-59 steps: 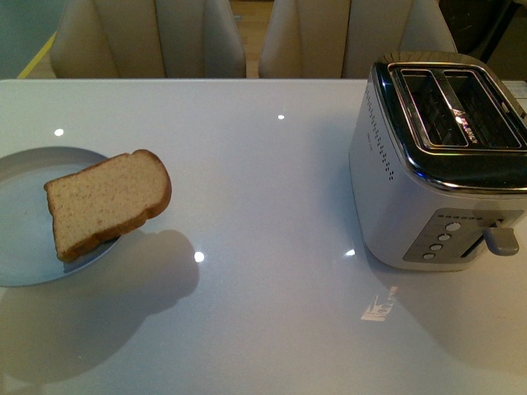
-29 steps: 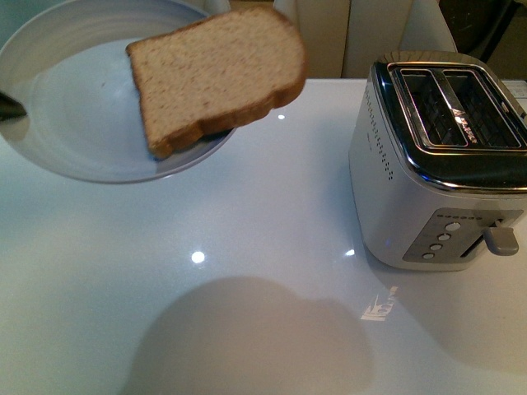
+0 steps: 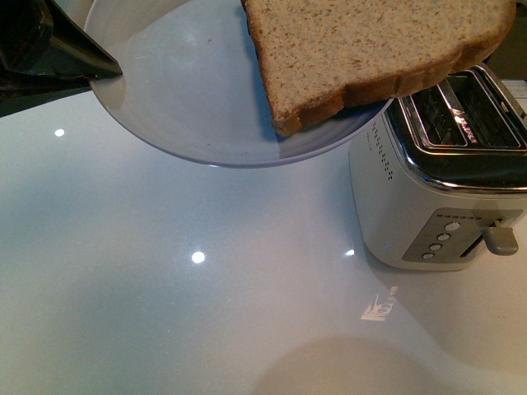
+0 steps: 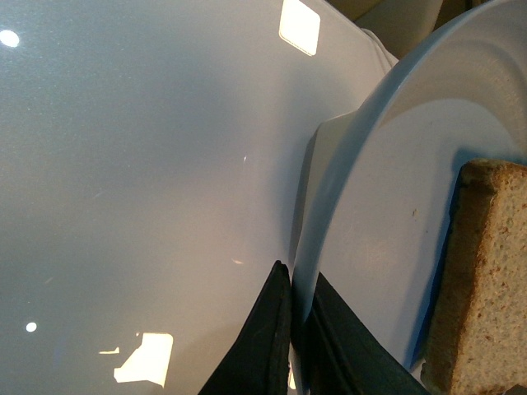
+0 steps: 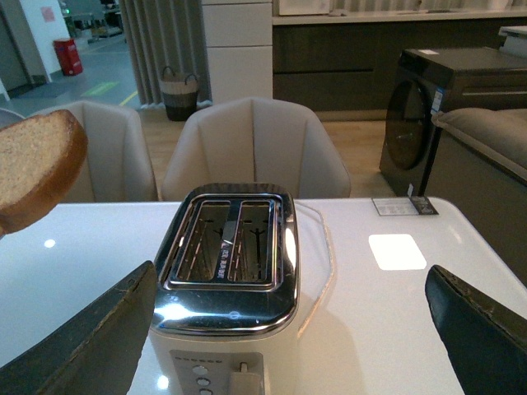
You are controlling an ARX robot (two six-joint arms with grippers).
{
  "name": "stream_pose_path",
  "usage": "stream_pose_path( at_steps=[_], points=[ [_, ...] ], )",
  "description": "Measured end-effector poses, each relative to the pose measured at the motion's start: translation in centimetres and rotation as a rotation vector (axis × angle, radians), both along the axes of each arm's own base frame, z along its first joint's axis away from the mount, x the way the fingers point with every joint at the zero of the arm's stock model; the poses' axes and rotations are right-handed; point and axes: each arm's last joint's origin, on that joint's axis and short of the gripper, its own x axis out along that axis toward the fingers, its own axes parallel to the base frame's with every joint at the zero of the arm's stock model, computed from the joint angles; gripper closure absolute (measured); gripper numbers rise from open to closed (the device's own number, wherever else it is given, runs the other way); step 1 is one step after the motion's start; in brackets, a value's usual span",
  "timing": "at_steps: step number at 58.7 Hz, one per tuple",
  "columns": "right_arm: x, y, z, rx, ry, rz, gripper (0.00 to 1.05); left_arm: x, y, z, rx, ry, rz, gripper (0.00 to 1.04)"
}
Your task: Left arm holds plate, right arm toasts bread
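Plate (image 3: 189, 107) with bread (image 3: 370, 49) lying on it: on the table (image 3: 165, 288) at left a second ago, now lifted and carried right, close beside toaster (image 3: 436, 189). Left gripper (image 4: 295, 329) clamped on rim. Right gripper (image 5: 290, 271) spread wide, empty, facing toaster; bread pickup judged next.
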Motion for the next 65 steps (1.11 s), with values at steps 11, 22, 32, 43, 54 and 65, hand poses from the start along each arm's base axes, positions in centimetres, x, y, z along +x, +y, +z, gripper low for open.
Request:
stream_pose_path(
  at_steps=[11, 22, 32, 43, 54, 65],
  points=[
    [0.0, 0.0, 0.0, 0.0, 0.0, 0.0, 0.09, 0.0, 0.0, 0.0, 0.001, -0.001, 0.007, 1.02],
    [0.1, 0.0, -0.2, 0.054, 0.276, -0.039, 0.09, 0.0, 0.0, 0.0, 0.0, 0.0, 0.006, 1.02],
    [1.1, -0.1, 0.1, 0.181, 0.581, -0.025, 0.09, 0.0, 0.0, 0.2, -0.001, -0.003, 0.005, 1.02],
    [4.6, 1.0, 4.4, 0.413, 0.437, 0.067, 0.09, 0.0, 0.0, 0.2, -0.001, -0.004, 0.006, 1.02],
    [8.2, 4.4, 5.4, 0.556, 0.408, 0.148, 0.09, 0.0, 0.0, 0.2, 0.0, -0.005, 0.008, 1.02],
    [11.5, 8.2, 4.8, 0.614, 0.443, 0.224, 0.09, 0.0, 0.0, 0.2, 0.0, -0.005, 0.007, 1.02]
  ],
)
